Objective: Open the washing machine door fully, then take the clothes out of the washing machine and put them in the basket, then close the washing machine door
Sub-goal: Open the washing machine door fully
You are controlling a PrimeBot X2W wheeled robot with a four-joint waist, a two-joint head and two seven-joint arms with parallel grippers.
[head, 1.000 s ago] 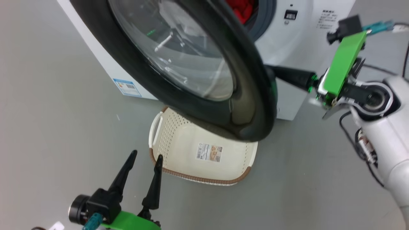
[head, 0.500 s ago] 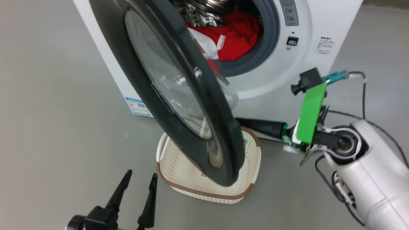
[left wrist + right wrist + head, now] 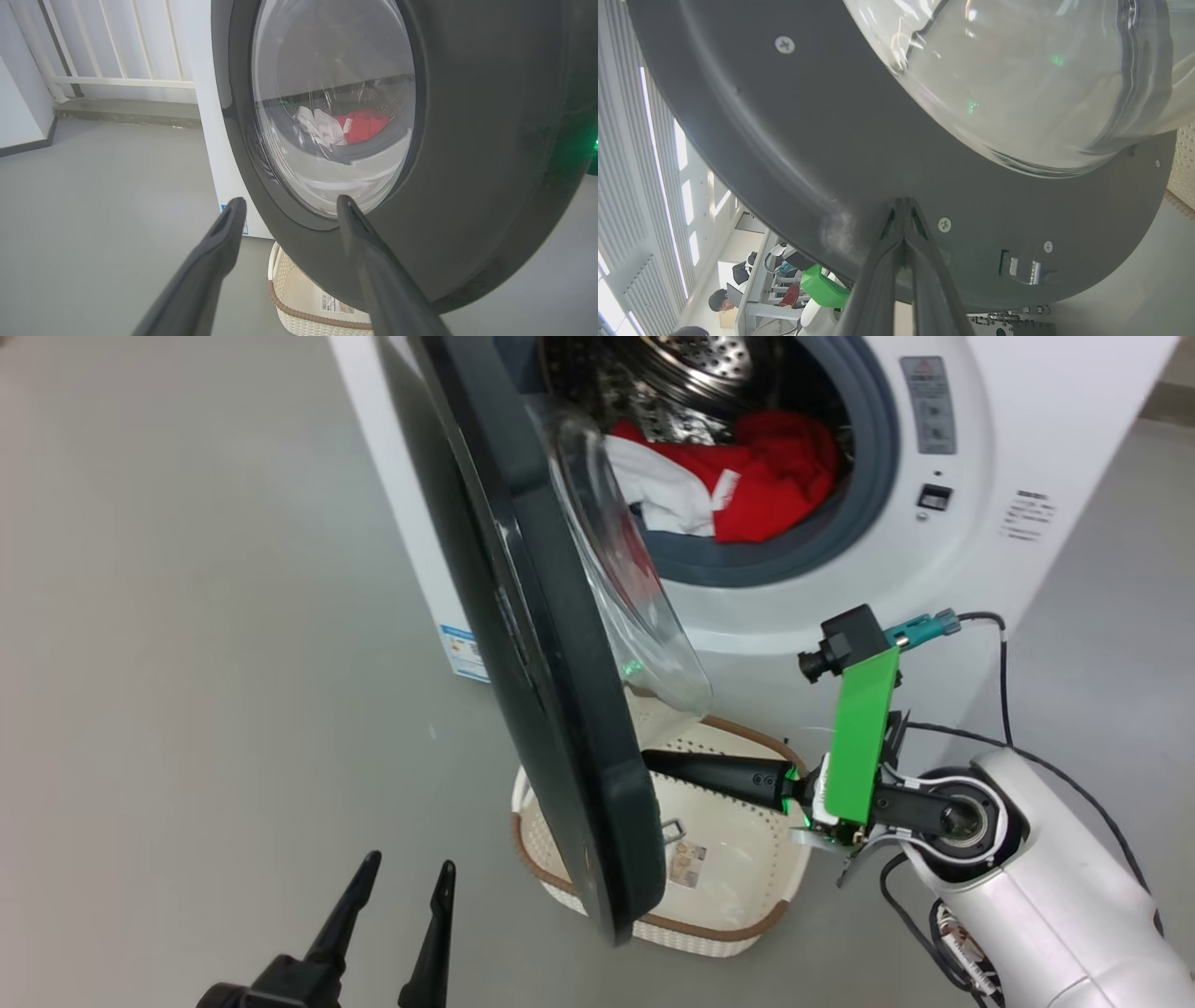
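Left hand (image 3: pixel 408 866): spread open, empty, low. Washing machine door (image 3: pixel 560 756): swung wider than a second ago, not yet fully open. Right hand (image 3: pixel 658 763): closed, tips pressed to door's inner face. Basket (image 3: pixel 709 926): below door. Clothes (image 3: pixel 766 476): inside washing machine (image 3: pixel 980 429).

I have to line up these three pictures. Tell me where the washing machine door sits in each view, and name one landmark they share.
Head view: the washing machine door stands almost edge-on, from top centre to lower middle, above the basket.
Left wrist view: its outer face covers centre and right, beyond the open left hand.
Right wrist view: its inner face spans the top and middle, with the shut right hand at it.
Shared landmark: the bulging glass window.
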